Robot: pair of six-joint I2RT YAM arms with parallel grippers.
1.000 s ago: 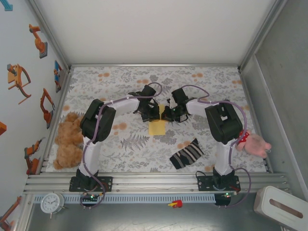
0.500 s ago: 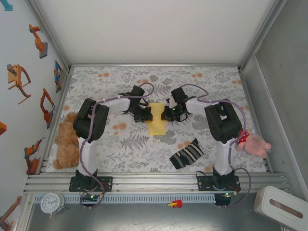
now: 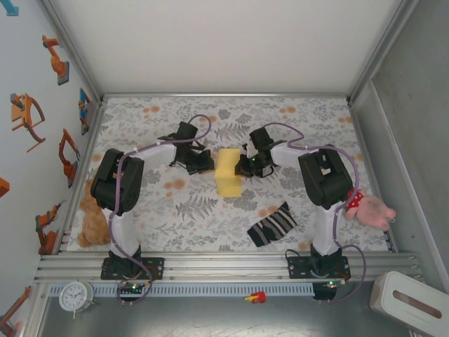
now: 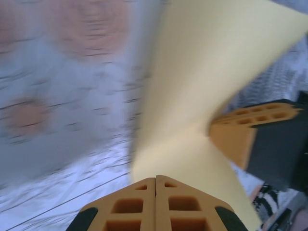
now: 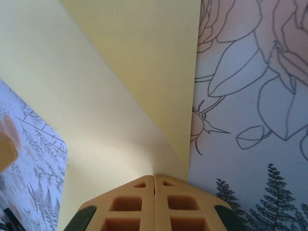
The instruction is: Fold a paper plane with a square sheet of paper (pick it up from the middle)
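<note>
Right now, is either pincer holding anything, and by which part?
Only the right one. The left pincer is shut but empty, the right pincer is shut on the right edge of the square sheet of paper.

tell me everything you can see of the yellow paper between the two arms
The thin pale-yellow paper sheet is plain and matte. From above it looks rectangular, mid-table over the floral tablecloth. The left claw is off its left edge, holding nothing, and the right claw pinches its right edge. Close up it bows and twists between them, with a diagonal fold line; whether it rests on the cloth is unclear.
</note>
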